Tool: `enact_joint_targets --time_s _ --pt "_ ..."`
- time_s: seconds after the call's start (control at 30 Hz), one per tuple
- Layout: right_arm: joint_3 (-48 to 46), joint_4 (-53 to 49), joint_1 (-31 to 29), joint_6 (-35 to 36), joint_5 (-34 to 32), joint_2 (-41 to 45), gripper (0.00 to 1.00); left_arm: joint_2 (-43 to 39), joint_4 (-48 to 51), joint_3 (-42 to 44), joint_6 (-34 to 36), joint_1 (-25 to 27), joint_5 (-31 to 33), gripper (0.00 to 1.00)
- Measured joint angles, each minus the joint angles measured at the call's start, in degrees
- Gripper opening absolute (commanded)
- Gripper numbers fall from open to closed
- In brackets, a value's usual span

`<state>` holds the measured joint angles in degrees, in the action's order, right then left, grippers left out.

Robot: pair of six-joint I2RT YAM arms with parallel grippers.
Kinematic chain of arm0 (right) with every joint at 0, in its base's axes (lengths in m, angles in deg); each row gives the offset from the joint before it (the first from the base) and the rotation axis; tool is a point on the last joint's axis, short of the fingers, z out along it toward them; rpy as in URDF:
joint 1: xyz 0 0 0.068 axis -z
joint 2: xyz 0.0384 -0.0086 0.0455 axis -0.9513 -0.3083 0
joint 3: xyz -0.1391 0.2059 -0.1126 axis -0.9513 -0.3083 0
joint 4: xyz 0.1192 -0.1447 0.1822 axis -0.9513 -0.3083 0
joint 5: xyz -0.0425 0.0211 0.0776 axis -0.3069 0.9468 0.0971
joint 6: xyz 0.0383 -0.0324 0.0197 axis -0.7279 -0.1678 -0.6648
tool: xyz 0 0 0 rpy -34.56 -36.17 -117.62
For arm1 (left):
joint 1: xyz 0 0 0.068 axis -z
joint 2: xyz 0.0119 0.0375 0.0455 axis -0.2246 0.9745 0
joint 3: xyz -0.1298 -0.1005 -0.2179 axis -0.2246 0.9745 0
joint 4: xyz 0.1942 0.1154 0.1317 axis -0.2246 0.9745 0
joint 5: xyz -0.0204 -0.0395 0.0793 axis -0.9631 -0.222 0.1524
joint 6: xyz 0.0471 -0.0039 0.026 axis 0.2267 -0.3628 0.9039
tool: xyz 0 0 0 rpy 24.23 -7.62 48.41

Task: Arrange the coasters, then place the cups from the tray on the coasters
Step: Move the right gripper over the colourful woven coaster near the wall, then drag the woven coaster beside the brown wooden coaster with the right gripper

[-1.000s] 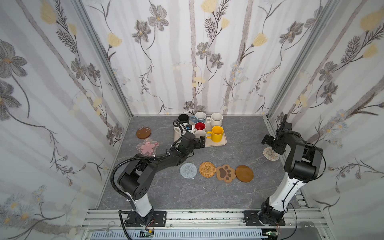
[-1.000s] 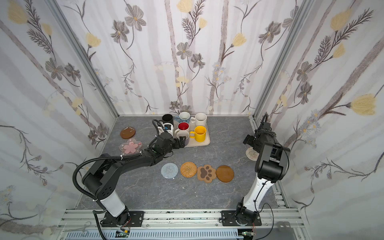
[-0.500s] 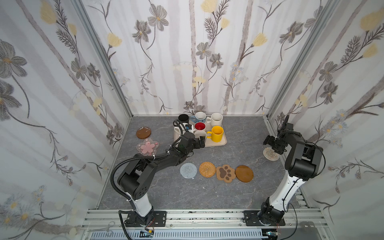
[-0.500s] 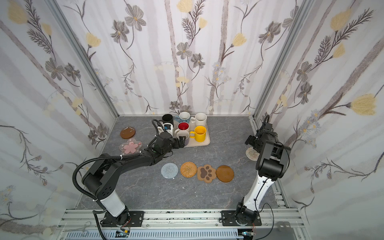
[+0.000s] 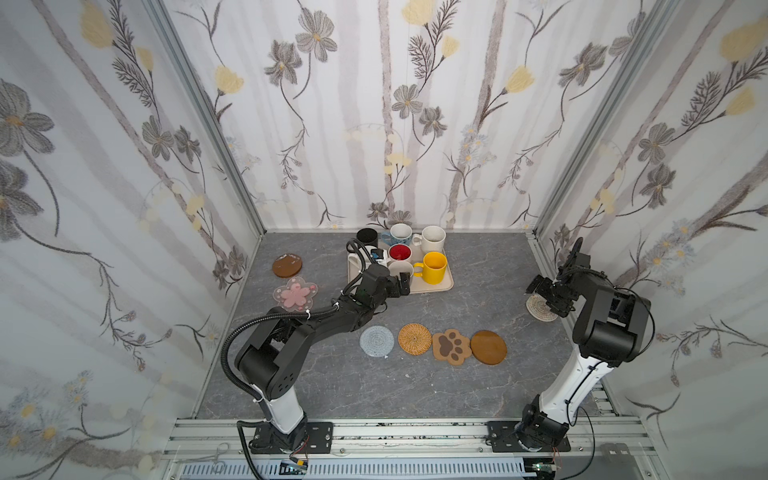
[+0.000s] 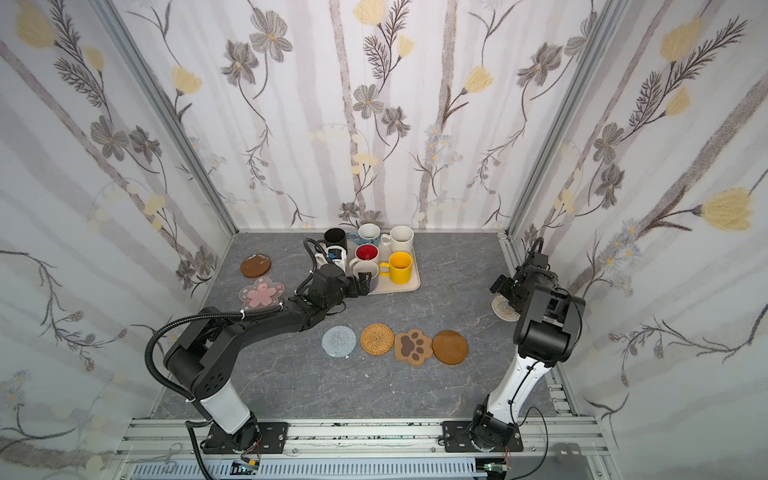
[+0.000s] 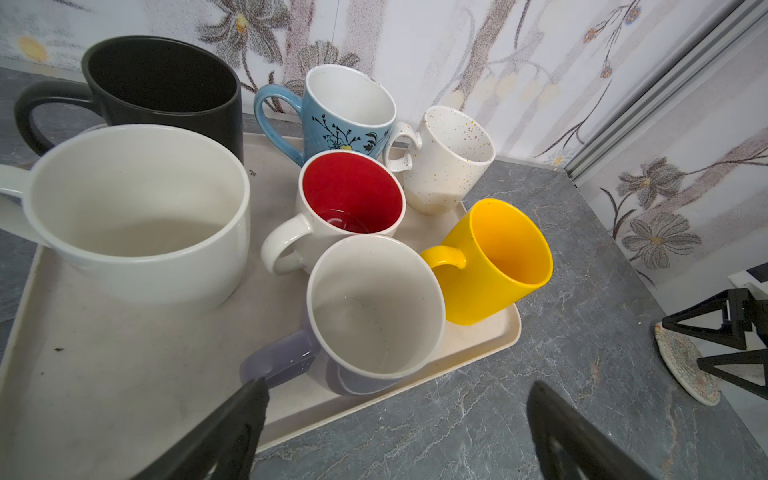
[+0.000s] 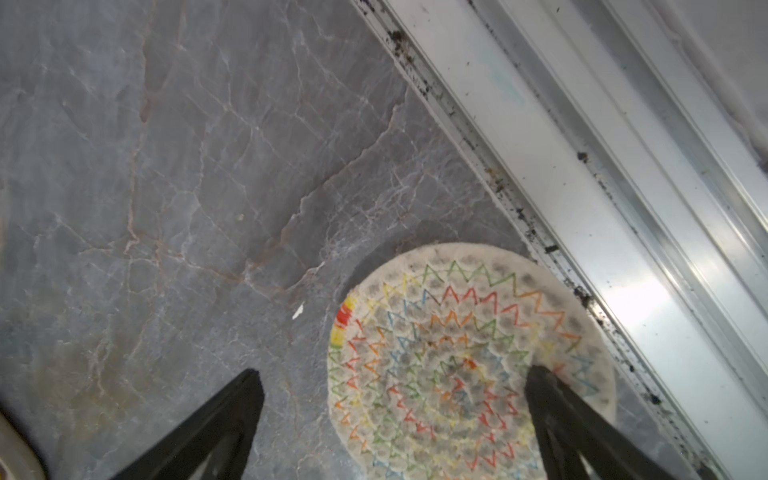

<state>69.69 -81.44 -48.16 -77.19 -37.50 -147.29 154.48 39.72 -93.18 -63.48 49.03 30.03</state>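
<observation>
Left fingers [image 7: 241, 419] spread wide, empty, aimed at lavender cup [image 7: 374, 307] at near edge of tray [image 7: 124, 374]: easiest first pick. Right fingers [image 8: 557, 407] wide, empty, over white woven coaster [image 8: 457, 353] stranded by table [image 8: 166, 208] rail; probably bound for row beside wooden disc [image 5: 488, 347]. Pink blossom coaster [image 5: 296, 293] also outside row.

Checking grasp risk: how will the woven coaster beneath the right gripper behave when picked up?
The woven coaster looks like coiled stitched cord, so probably light and floppy if pinched at one edge. It lies flat on the table, so the open right gripper may slip over its rim.
</observation>
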Motion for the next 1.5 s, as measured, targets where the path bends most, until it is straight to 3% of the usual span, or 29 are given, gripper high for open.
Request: enact_joint_targets --time_s 0.5,0.83,1.5 --pt "-6.12 4.15 -2.58 1.18 0.61 3.72 1.0 -0.02 0.0 0.0 -0.57 0.0 0.0 1.0" --pt "-12.92 4.63 -7.58 1.57 -3.19 8.66 1.0 -0.07 0.02 0.26 -1.2 0.0 0.04 1.0" --pt "-29.2 10.6 -10.32 1.88 -9.18 19.47 1.0 -0.11 0.0 0.94 -2.05 -0.09 0.72 1.0"
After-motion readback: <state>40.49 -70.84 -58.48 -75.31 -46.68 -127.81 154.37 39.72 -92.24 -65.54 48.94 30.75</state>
